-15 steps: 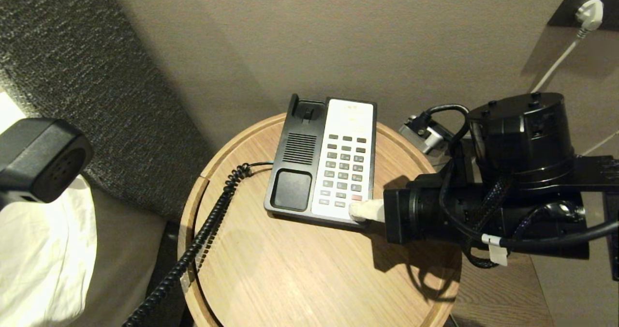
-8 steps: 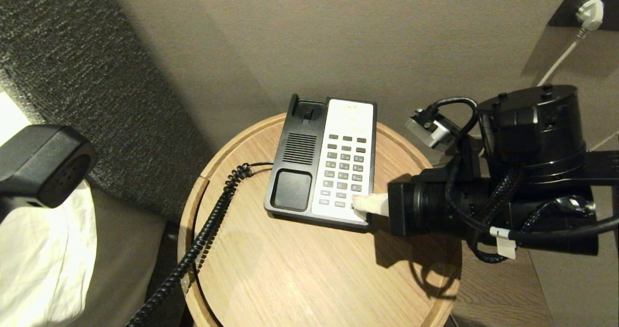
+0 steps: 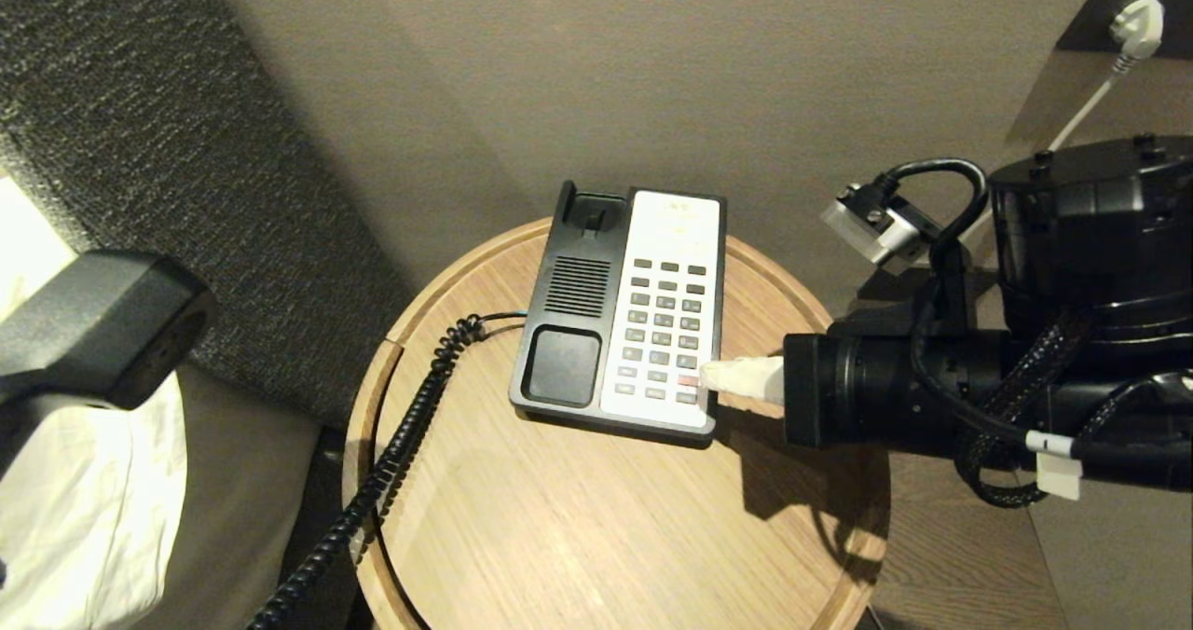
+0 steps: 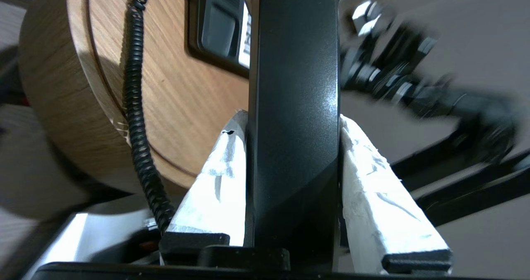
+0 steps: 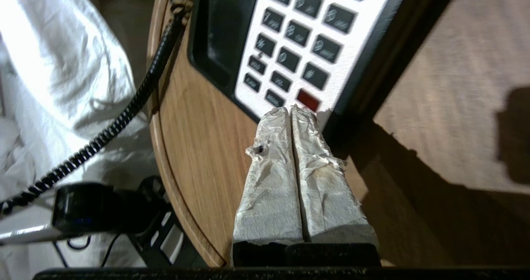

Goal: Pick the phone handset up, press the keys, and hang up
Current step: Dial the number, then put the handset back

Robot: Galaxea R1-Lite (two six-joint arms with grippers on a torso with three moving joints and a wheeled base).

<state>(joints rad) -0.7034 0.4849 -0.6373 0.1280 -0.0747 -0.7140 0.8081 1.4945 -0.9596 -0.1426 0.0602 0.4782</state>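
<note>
The black phone handset [image 3: 98, 332] hangs at the far left, off the table, with my left gripper [image 4: 294, 120] shut on its shaft [image 4: 294, 85]; white-wrapped fingers [image 4: 215, 180] press on both of its sides. Its coiled cord [image 3: 391, 462] runs over the table edge to the black-and-white phone base [image 3: 569, 332]. My right gripper [image 3: 716, 376] is shut, its tips [image 5: 290, 111] together just off the keypad's [image 3: 664, 322] near right corner, beside the red key [image 5: 308, 100]. Whether the tips touch the phone I cannot tell.
The phone stands on a round wooden side table [image 3: 559, 527] with a raised rim. White bedding [image 3: 84, 499] and a dark fabric headboard [image 3: 140, 99] lie to the left. A white plug [image 3: 1137, 24] sits in a wall socket at the upper right.
My right gripper has risen a little, its tips staying near the red key at the keypad's lower right edge. The handset in my left gripper has turned slightly.
</note>
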